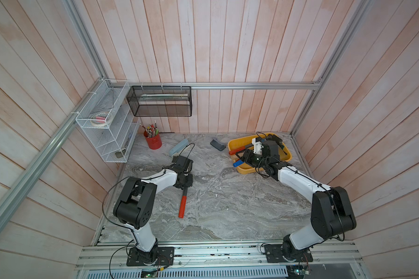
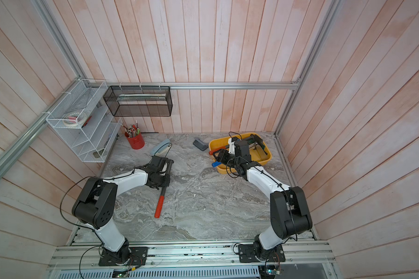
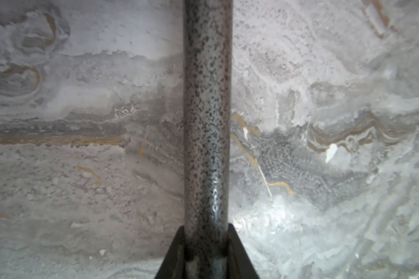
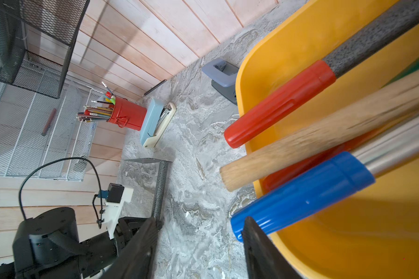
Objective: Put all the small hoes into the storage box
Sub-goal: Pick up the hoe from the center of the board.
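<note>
Marbled grey stone makes up the counter [image 1: 228, 205], boxed in by pale boarded walls. In both top views the small hoe [image 1: 182, 206] lies flat at left-centre, with its red grip toward the near edge and its head end mostly hidden by the arm. The left tool [image 1: 186, 185] sits low over the speckled shaft just beyond the red grip, where a pinch can take it off the stone. Well apart, at the far right, the storage box [image 1: 246, 170] holds several long-handled tools. The right tool [image 1: 239, 157] hangs over its left rim.

From the left wrist, the shaft [image 3: 207, 120] runs straight down the middle and passes between two dark fingers [image 3: 172, 253], which are clamped together on it. The hold looks centred, so I judge it should lift without twisting. The stone lies close beneath, so the hoe is probably not yet raised.

From the right wrist, the fingers [image 4: 259, 248] stand apart with only bare counter between them. A blue handle [image 4: 300, 200], a wooden handle [image 4: 324, 135] and a red handle [image 4: 278, 103] overhang the box's left rim. The hoe will likely need to go in along their line.
</note>
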Tool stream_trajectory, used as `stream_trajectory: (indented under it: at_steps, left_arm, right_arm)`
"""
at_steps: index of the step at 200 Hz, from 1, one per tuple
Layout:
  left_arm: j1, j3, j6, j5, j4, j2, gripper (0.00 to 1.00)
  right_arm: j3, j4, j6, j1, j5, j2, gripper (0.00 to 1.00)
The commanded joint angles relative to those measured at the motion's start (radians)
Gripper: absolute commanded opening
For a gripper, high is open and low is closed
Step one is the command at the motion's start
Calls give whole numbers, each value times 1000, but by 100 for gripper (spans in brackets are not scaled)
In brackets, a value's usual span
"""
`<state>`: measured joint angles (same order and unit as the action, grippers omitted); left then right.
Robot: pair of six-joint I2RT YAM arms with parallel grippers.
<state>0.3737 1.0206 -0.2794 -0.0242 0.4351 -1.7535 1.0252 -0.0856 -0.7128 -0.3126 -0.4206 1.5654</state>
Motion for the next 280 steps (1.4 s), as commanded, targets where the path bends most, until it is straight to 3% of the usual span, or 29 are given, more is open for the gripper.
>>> stream_trajectory:
  at_steps: [1, 89, 280]
  left_arm:
    - [10, 41, 25, 3, 21, 49, 10]
    - [31, 79, 46, -41, 40, 125, 0]
    - [105, 128, -9, -191, -10, 232, 0]
  right_arm:
    - [-6, -31, -33, -21, -29, 1, 59]
    - [-33, -202, -205, -96, -147, 63, 59]
    - [109, -355, -351, -331, -95, 293, 57]
